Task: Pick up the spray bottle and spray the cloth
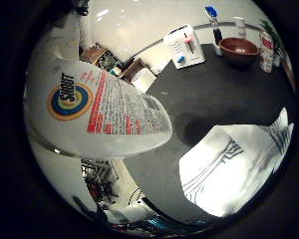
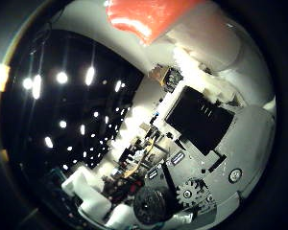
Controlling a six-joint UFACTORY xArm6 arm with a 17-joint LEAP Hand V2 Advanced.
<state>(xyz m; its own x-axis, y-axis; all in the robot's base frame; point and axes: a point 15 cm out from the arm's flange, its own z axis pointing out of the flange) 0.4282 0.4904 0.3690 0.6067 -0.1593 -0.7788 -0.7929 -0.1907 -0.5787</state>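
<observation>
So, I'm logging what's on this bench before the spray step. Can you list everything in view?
spray bottle: one, white with a printed label, close against the palm, raised over the table
spray head: one, red, at the bottle's top beside the hand
cloth: one, white with dark line pattern, flat on the table
table: one, dark grey
bowl: one, brown, at the table's far edge
toaster: one, white, near the bowl
brush: one, blue-headed, upright beside the bowl
hand: one, white and black with geared parts, fingers by the spray head; its grip cannot be told
</observation>
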